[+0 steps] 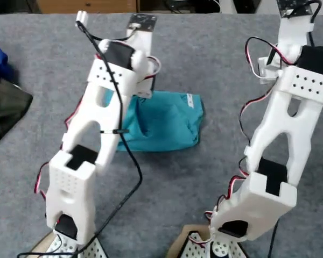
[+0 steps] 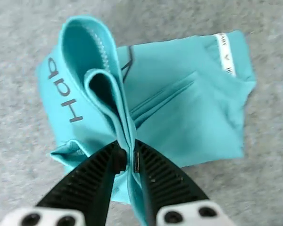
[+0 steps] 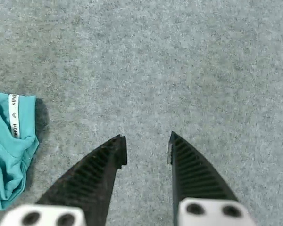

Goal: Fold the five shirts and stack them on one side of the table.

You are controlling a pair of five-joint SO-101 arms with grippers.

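Grey felt bench [image 1: 204, 177] holds the half-folded teal cotton shirt [image 2: 188, 117] at its middle — the left pincer [image 2: 129, 162] pinches a raised fold. Better to carry it low across and lay it flat; the right pincer [image 3: 147, 146], spread to the shirt's right, could pin the edge.

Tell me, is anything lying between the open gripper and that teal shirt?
Nothing visible does. Bare grey table lies between the open right gripper and the teal shirt. The left gripper is shut on a fold of that shirt.
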